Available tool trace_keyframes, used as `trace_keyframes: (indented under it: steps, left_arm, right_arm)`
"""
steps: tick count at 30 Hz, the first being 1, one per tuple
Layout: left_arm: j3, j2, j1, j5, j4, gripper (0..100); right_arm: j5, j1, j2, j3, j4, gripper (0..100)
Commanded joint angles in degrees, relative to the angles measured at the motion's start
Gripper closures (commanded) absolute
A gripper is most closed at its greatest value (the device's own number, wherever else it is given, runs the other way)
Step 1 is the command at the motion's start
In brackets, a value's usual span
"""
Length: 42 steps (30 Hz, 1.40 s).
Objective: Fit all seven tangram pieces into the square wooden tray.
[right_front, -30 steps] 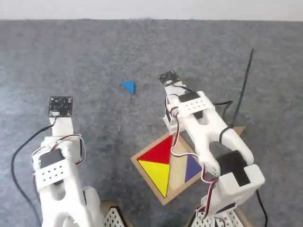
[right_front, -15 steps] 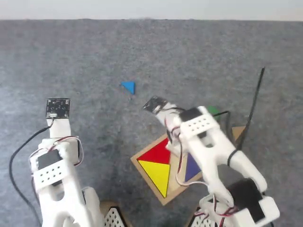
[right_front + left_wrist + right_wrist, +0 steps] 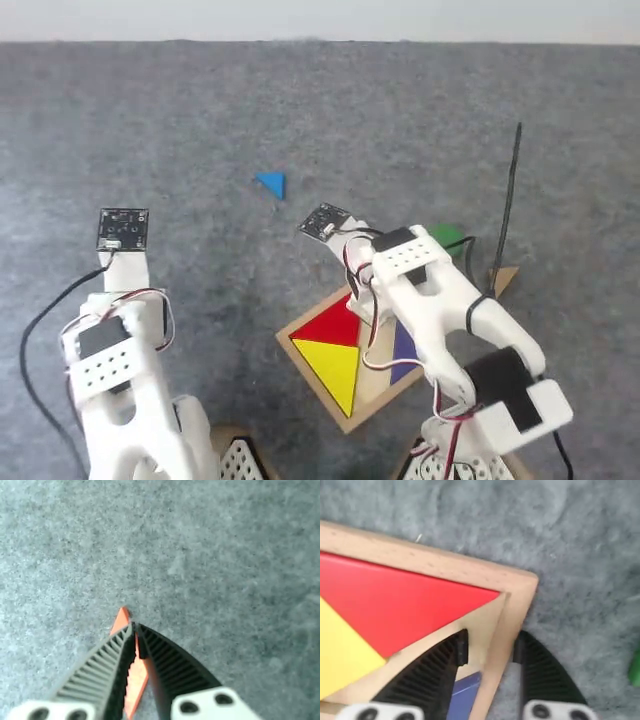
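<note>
The grey, felt-like surface (image 3: 200, 110) has a nubbly, matted texture and runs to a pale far edge. Two white plastic arms rise from the near edge: the left arm (image 3: 115, 360) and the right arm (image 3: 440, 310), which leans over the tray.

The square tray of pale wood (image 3: 348, 420) sits near and right of centre. It is turned corner-on, and its raised rim (image 3: 445, 562) is smooth and lightly speckled. Inside lie a large, flat red triangle (image 3: 335, 322) in the far-left part and a large yellow triangle (image 3: 335, 368) in the near-left part, the two meeting along one straight edge. A blue-violet piece (image 3: 405, 350) lies on the right side, partly under the right arm. A strip of bare wood floor shows between it and the triangles.

The right pincer (image 3: 491, 647) has its ribbed black fingers apart, one inside the tray's far corner and one outside, straddling the rim.

The left pincer (image 3: 134, 626) hangs over the left side of the surface, well apart from the tray. Its tips are together, above a thin orange piece (image 3: 121, 620) whose point pokes past them.

A green piece (image 3: 447, 237) lies on the surface just beyond the tray, beside the right arm. A small blue triangle (image 3: 271, 184) lies far and left of the tray, with grey surface on all sides.
</note>
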Motion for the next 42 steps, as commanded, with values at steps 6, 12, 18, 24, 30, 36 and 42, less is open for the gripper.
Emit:
trace_keyframes:
  steps: [6,12,18,24,30,36,42]
  left_arm:
    - [-0.3,-1.7,-0.1,-0.4,0.3,99]
    - [-0.3,-1.7,-0.1,-0.4,0.3,99]
    - [-0.3,-1.7,-0.1,-0.4,0.3,99]
    - [-0.3,-1.7,-0.1,-0.4,0.3,99]
    - [-0.3,-1.7,-0.1,-0.4,0.2,99]
    - [-0.3,-1.7,-0.1,-0.4,0.2,99]
    - [-0.3,-1.7,-0.1,-0.4,0.2,99]
  right_arm:
    - [-9.5,1.5,1.8,-7.1,-0.7,99.2]
    - [-23.4,1.6,1.9,-14.2,6.2,99.1]
    - [-36.2,1.6,4.3,-21.7,7.0,99.1]
    - [-40.8,0.8,15.1,-31.0,7.1,99.1]
    - [-47.7,0.8,23.0,-39.8,9.0,99.1]
    - [-53.5,0.9,25.1,-47.2,11.9,99.1]
    - [-53.8,0.8,25.3,-47.6,11.9,98.8]
